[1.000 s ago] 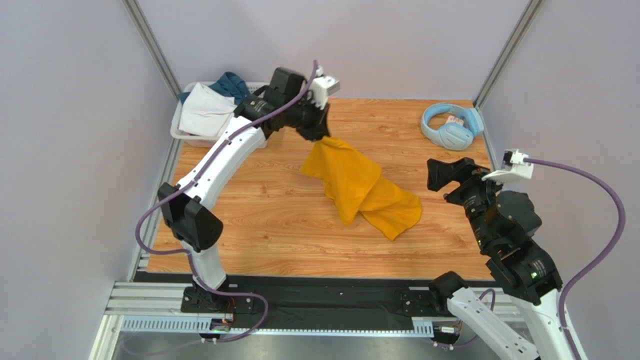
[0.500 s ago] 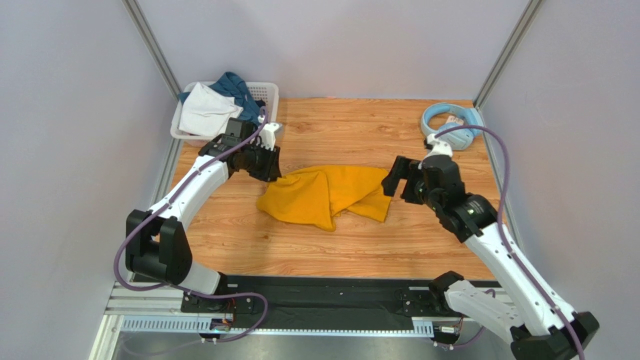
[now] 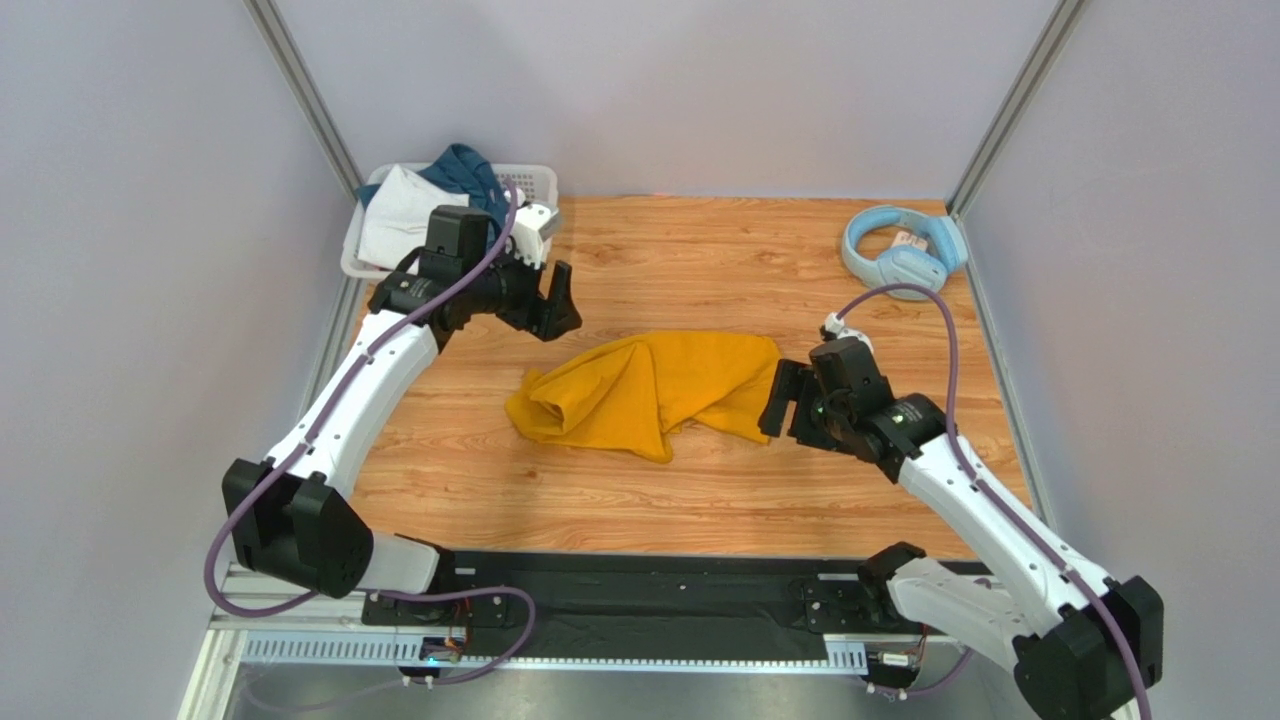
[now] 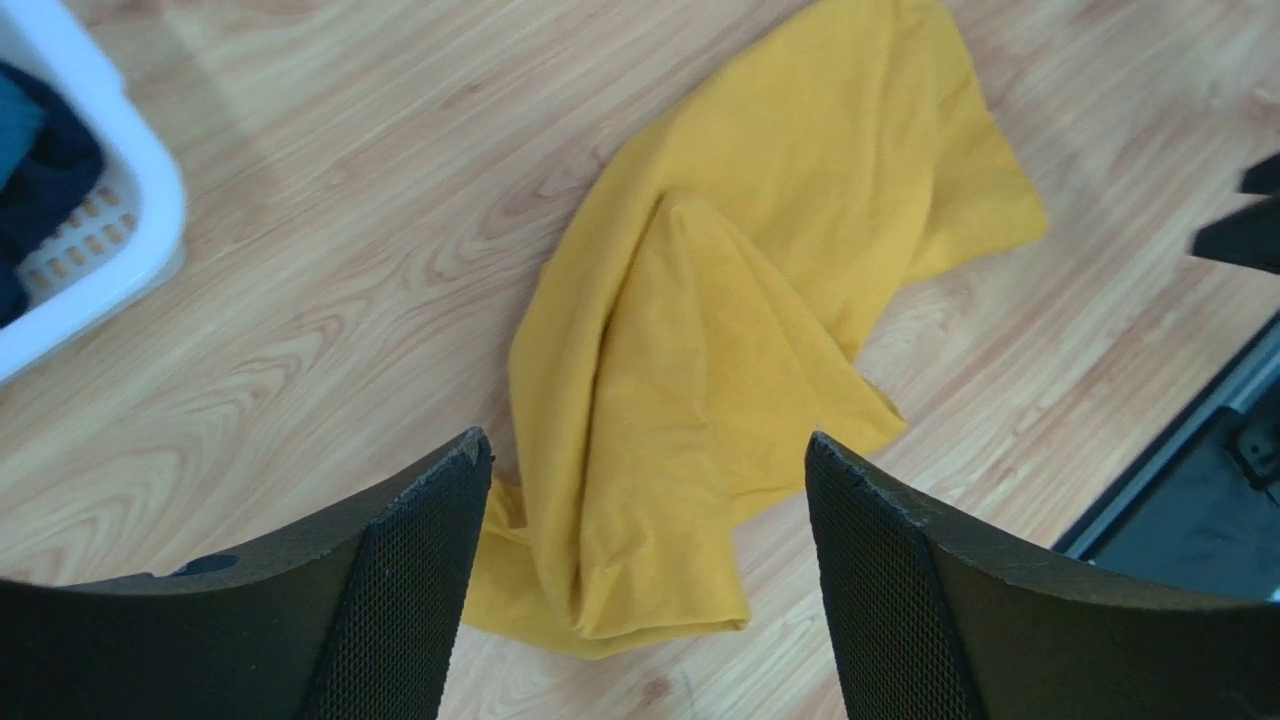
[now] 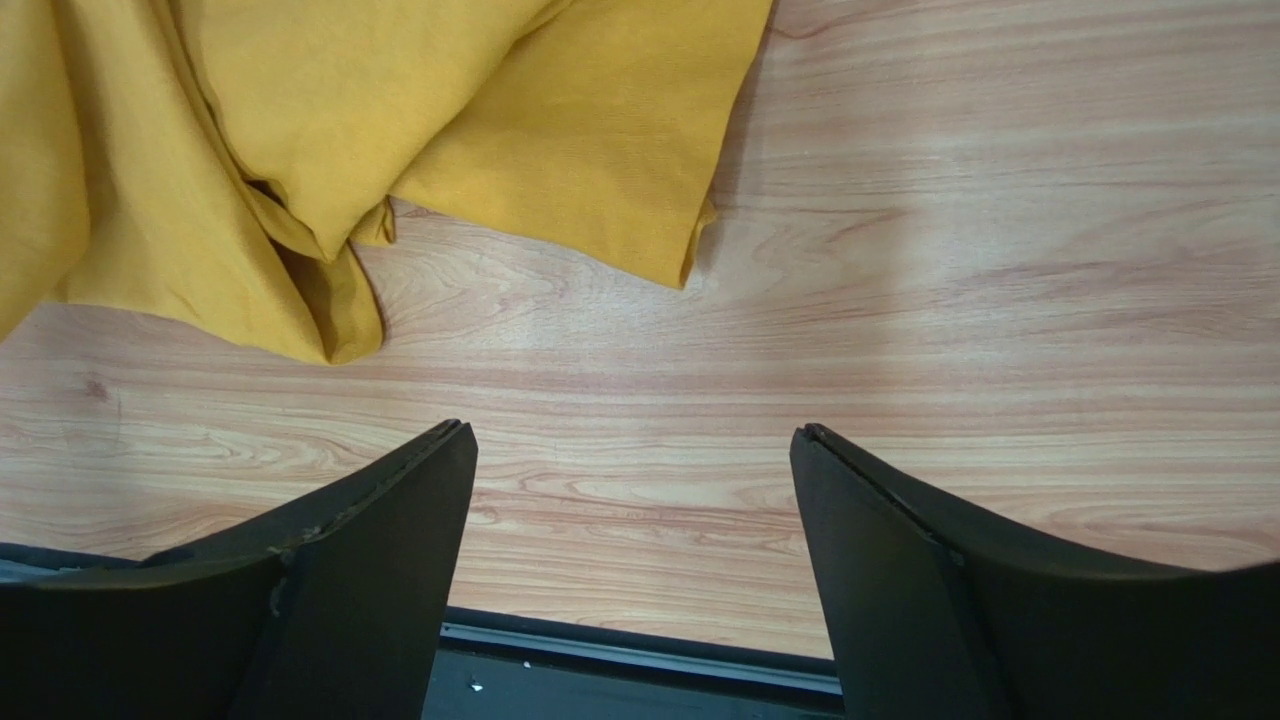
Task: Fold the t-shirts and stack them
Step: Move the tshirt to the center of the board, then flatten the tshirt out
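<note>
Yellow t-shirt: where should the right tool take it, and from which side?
Probably the flat corner at the right end of the yellow t-shirt, approached from the right, low over the table. That flap lies smooth with a clean edge facing the open right tool; the middle is bunched into a ridge, where a pinch would likely catch extra layers.

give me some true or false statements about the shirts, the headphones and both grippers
The yellow shirt lies crumpled on the table. True.
The left gripper is shut on the yellow shirt. False: it is open and holds nothing.
The headphones sit in the basket. False: they lie on the table's far right corner; the basket holds a white garment and a dark blue garment.
The right gripper is open, near the shirt's right edge. True.
</note>
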{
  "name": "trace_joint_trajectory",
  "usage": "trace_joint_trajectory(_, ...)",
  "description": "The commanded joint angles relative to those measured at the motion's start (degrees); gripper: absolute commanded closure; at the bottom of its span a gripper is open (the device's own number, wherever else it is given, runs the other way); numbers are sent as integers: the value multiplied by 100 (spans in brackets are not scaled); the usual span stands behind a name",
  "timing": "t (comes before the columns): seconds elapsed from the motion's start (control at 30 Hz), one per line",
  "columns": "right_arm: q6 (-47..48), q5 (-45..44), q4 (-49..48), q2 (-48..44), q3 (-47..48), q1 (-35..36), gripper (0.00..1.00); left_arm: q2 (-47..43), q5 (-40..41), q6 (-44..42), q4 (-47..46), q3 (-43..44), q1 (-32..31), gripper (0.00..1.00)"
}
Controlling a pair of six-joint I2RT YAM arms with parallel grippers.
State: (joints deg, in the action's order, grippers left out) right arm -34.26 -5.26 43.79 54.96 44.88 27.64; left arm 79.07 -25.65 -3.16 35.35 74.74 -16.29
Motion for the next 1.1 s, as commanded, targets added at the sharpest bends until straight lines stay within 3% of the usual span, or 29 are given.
trace_joint_trajectory(0.0,-300,428,-696,522,-155,-109,21,126,-423,53,147,111,-356,19)
trace_joint_trajectory(0.3,-248,886,-1118,1438,187,-399,35,565,-397,-132,402,-197,-1375,25)
trace_joint_trajectory(0.63,-239,1272,-1391,1860,152,-751,36,1435,-160,-185,490,-285,-1877,23)
trace_joint_trajectory(0.83,-283,1413,-1531,2080,126,-760,36,2130,112,-62,622,110,-2026,22)
trace_joint_trajectory(0.93,-300,1431,-1575,2115,91,-760,37,2393,235,-1,736,295,-2140,17)
trace_joint_trajectory(1.0,-300,1457,-1610,2150,73,-760,38,2499,411,17,754,322,-2237,1)
trace_joint_trajectory(1.07,-300,1457,-1637,2212,64,-751,40,2561,464,43,745,357,-2325,0)
